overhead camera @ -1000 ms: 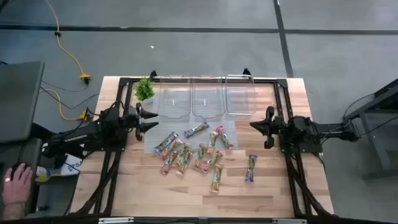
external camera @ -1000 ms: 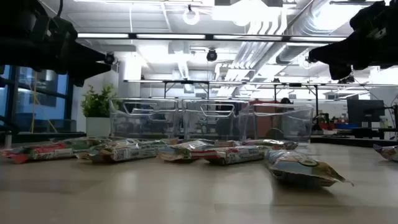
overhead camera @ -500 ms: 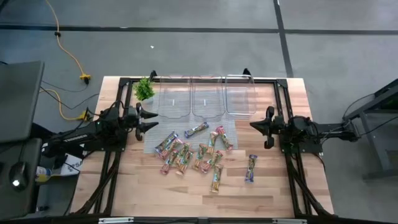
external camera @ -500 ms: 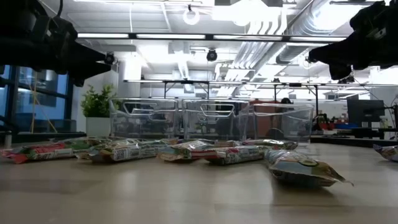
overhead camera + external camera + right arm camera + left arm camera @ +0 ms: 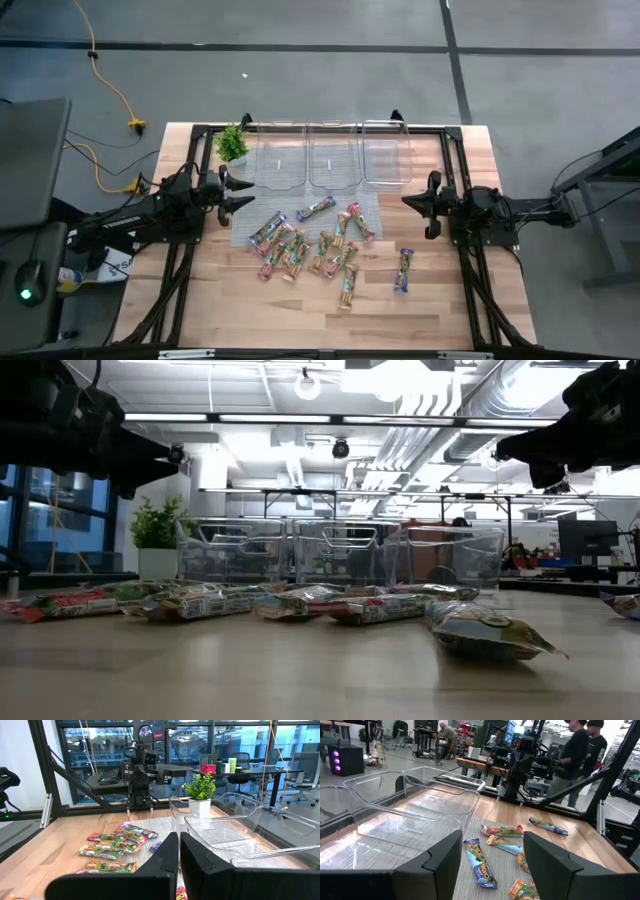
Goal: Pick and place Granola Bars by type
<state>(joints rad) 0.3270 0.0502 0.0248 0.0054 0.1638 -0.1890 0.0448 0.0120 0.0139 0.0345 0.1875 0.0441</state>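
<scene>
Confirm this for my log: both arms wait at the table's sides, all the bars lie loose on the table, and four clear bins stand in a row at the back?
Not quite: the high view shows three clear bins, not four. The bars lie loose, and the left gripper and right gripper wait at the sides.

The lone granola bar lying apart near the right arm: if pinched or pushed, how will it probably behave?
The lone granola bar looks flat and small, so probably light and unlikely to roll. Its shiny wrapper may slip between fingers, and its crimped ends would likely flex.
</scene>
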